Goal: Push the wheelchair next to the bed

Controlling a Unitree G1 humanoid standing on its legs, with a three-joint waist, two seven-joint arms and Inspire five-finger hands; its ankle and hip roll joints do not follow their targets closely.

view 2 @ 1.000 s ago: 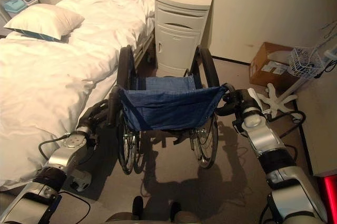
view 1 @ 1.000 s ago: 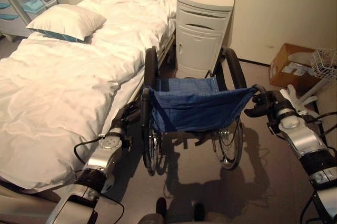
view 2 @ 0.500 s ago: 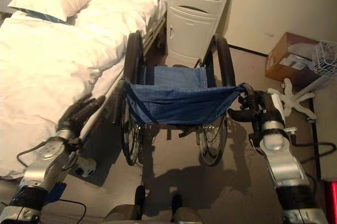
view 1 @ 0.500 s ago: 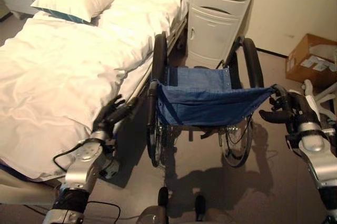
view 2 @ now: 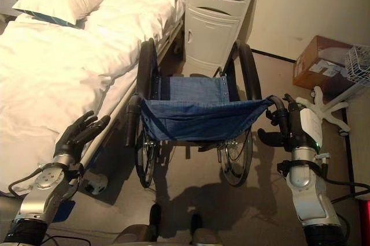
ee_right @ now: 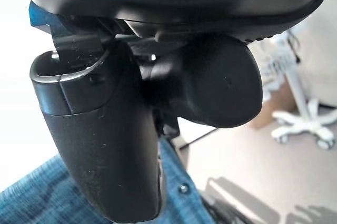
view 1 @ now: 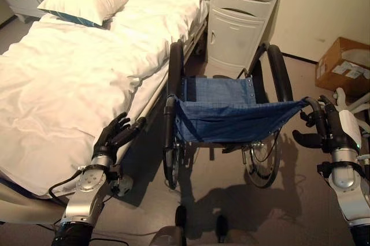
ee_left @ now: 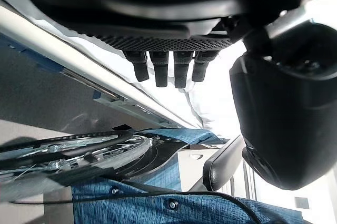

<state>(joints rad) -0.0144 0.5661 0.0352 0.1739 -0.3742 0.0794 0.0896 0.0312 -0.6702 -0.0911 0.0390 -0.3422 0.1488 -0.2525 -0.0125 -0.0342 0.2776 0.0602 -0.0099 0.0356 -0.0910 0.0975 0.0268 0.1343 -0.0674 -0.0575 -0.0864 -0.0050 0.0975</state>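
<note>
Bedding, white and rumpled, covers the bed (view 1: 58,84) at left. Left hand (view 1: 113,137) hangs released beside it, fingers spread. Wheelchair (view 1: 225,116), blue cloth seat, stands alongside. Right hand (view 2: 292,127) is open around its black push handle (ee_right: 105,145).

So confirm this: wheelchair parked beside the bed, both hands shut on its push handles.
No. The left hand hangs open beside the bed, off the wheelchair handle, as the left eye view shows. The right hand is at its handle, fingers hidden.
</note>
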